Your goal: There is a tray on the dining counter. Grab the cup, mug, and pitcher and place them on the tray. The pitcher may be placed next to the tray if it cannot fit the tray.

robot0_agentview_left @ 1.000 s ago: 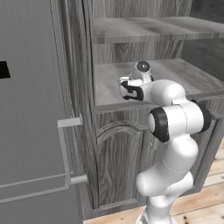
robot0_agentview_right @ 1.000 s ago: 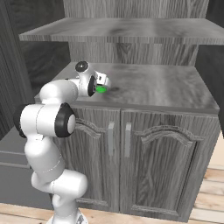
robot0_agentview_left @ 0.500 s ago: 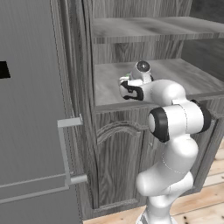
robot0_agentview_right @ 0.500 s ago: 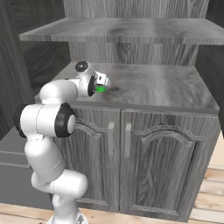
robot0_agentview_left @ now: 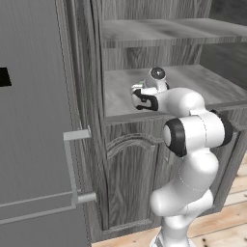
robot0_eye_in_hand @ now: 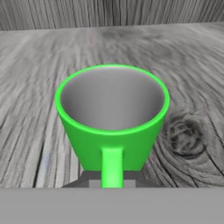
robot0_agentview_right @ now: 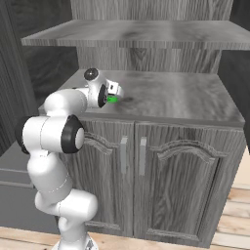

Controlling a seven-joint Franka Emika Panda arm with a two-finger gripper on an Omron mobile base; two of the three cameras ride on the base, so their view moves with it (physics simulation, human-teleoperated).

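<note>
The green mug stands upright on a grey wood-grain countertop, its grey inside showing and its small handle turned toward the hand. My gripper is shut on that handle, with a dark fingertip on each side of it. From the right base view the mug is a green spot just beyond the hand, and the gripper reaches in low over the left part of the countertop.
A shelf hangs over the countertop, leaving limited height above the mug. Two cabinet doors are below. A tall grey panel with a bar handle stands to the left of the cabinet.
The fingers have closed on the mug's handle. Arm, mug and base views stay where they were.
</note>
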